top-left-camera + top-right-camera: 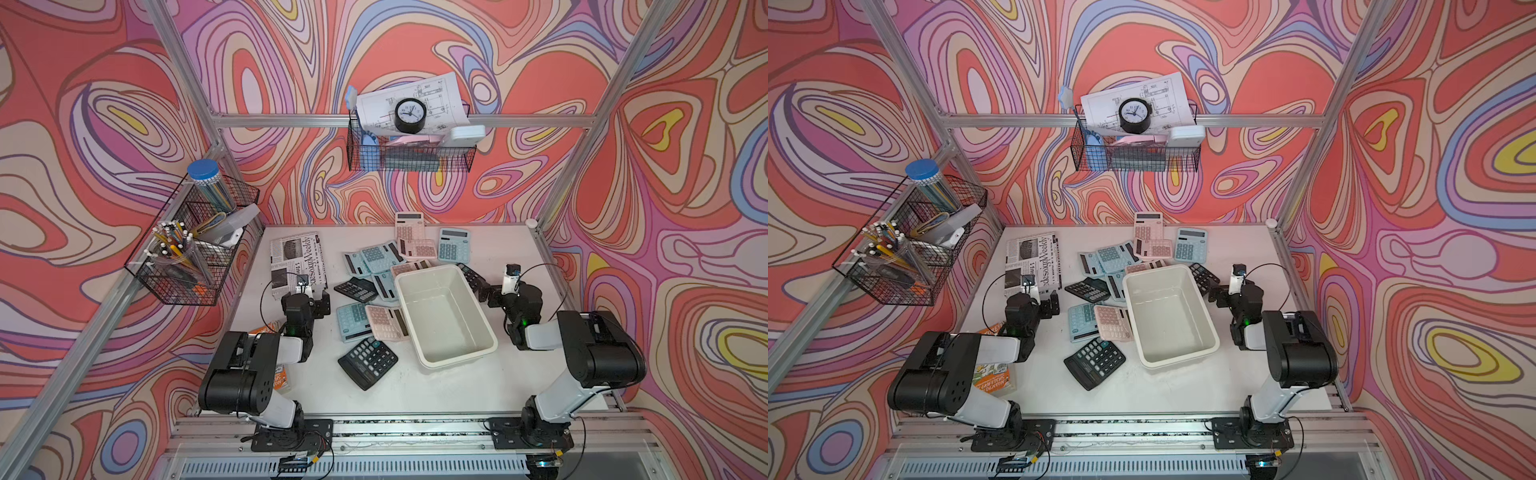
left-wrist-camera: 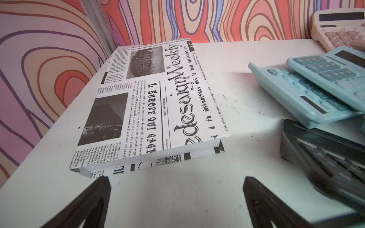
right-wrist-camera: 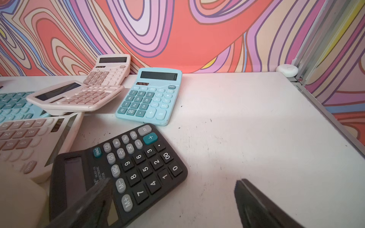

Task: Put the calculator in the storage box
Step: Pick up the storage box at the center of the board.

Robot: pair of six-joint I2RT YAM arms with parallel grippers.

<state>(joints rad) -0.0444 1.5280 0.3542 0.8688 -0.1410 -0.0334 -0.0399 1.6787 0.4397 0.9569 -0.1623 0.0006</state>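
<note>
On the table, between the two arms, sits the cream box [image 1: 446, 322], open side up. To its left and behind it lie scattered calculators [image 1: 376, 253], all outside it. The right jaws stand wide apart, one finger [image 3: 92, 199] over a black calculator [image 3: 138, 167] by the box's far right corner. The left jaws stand apart too, near a newsprint book [image 2: 148, 102].

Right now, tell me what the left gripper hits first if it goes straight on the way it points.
Probably the book: its near edge lies straight ahead of the left gripper, past a bare strip of table. Depth is unclear.
</note>
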